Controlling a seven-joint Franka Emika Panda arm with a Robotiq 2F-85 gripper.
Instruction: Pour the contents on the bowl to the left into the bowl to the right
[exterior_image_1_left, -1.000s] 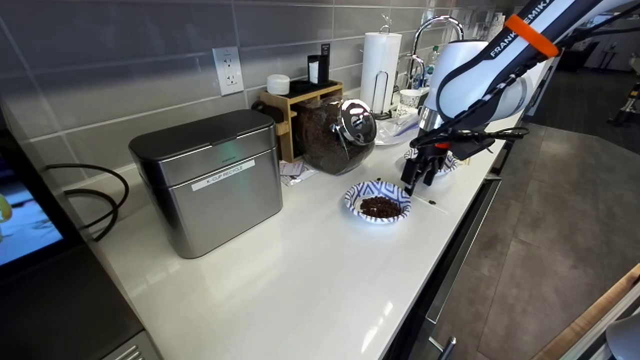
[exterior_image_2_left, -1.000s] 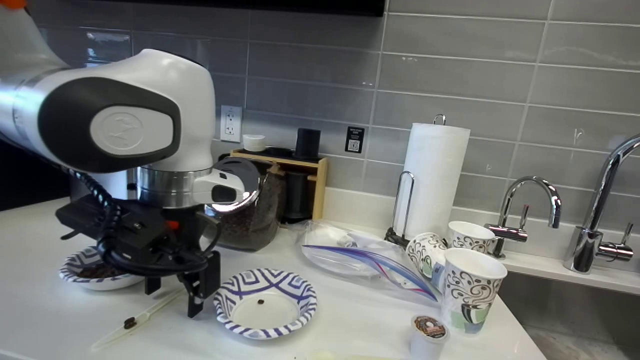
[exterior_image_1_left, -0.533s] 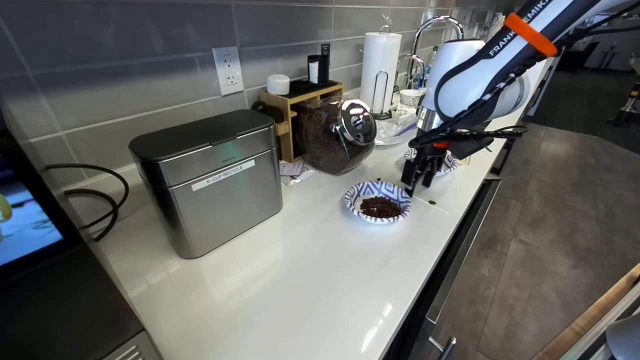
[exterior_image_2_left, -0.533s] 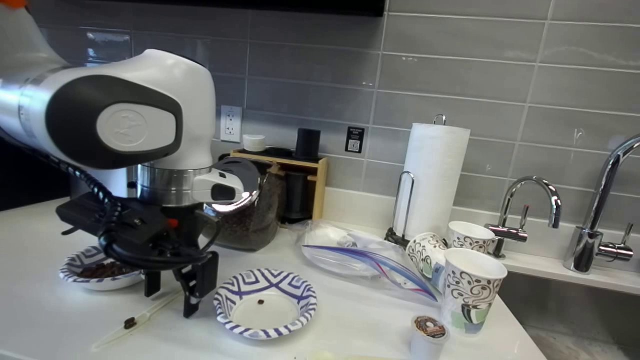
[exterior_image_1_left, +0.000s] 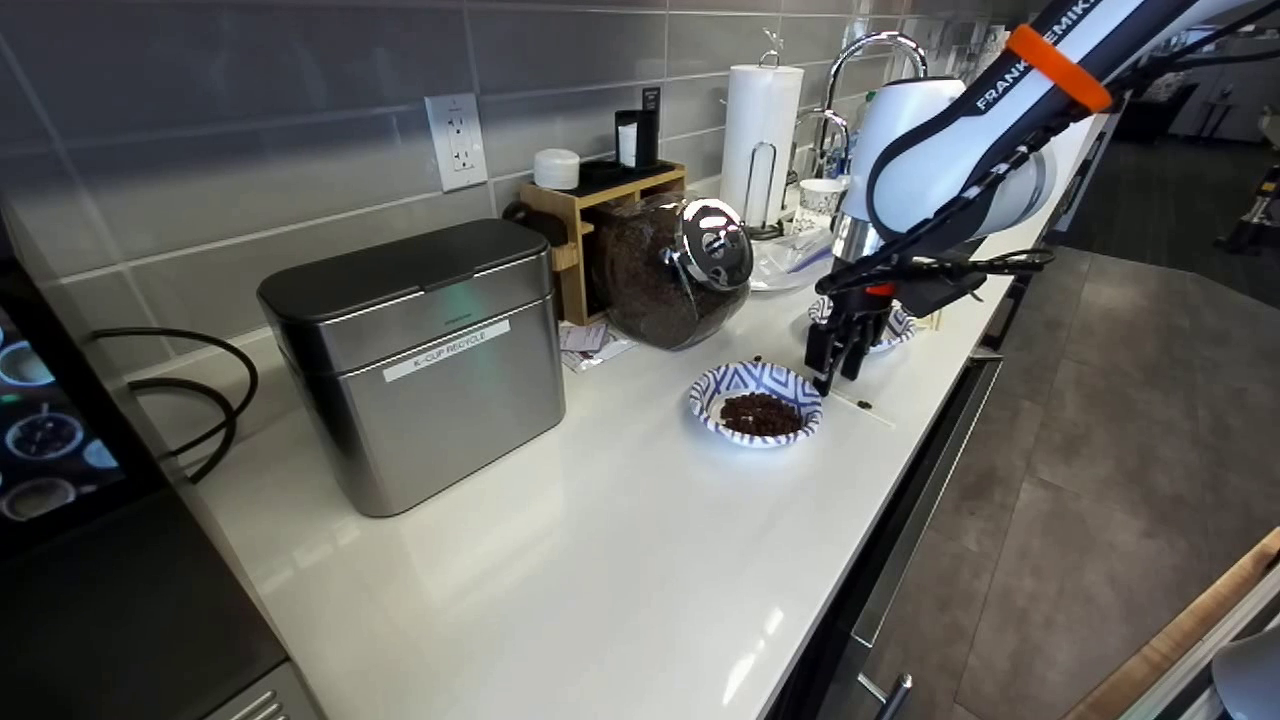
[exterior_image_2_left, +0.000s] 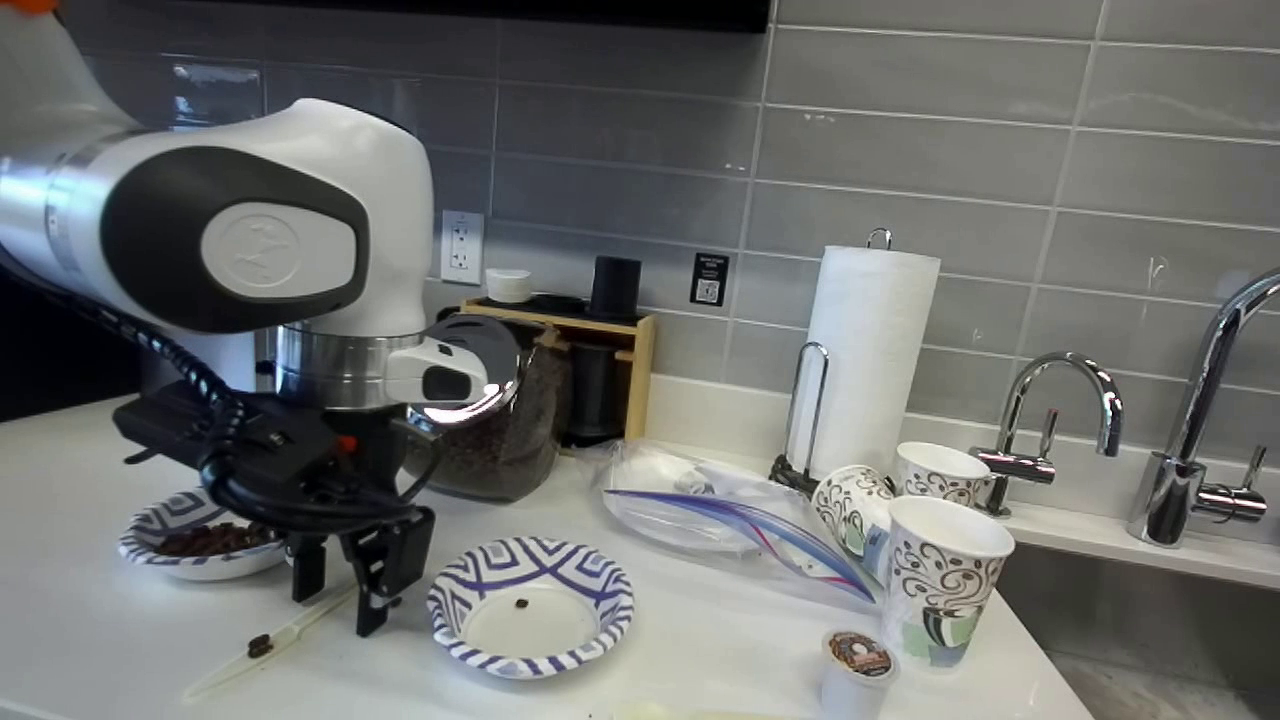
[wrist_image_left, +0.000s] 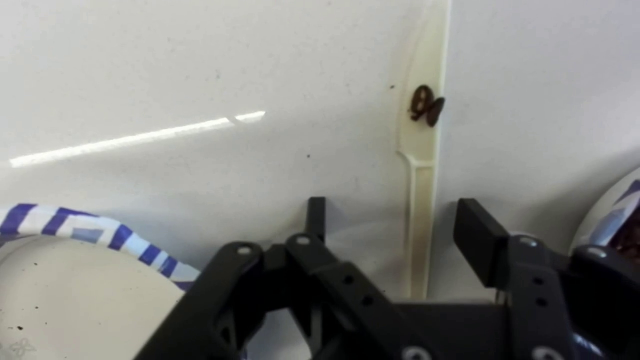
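1. Pale plastic knife (wrist_image_left: 422, 200): in the wrist view it runs between my fingers (wrist_image_left: 480, 245), which stand spread, pinching nothing.
2. On one side of the knife sits the source bowl (exterior_image_2_left: 172, 518), holding dark beans (exterior_image_2_left: 205, 541); on the other, the receiving bowl (exterior_image_2_left: 530, 632) with a lone bean (exterior_image_2_left: 521, 603).
3. Likely step: taking the knife. I should keep straddling it, pinch gently, carry level.

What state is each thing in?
End effector: open, nothing gripped
Bean bowl: upright, holding beans
Other bowl: upright, bean inside
Knife: flat, dark bits on top
Jar: lidded
Recycle bin: shut
Coffee pod: upright
Zip bag: can't tell if open
Front cup: upright
Middle cup: tilted
Rear cup: upright
Screen: lit
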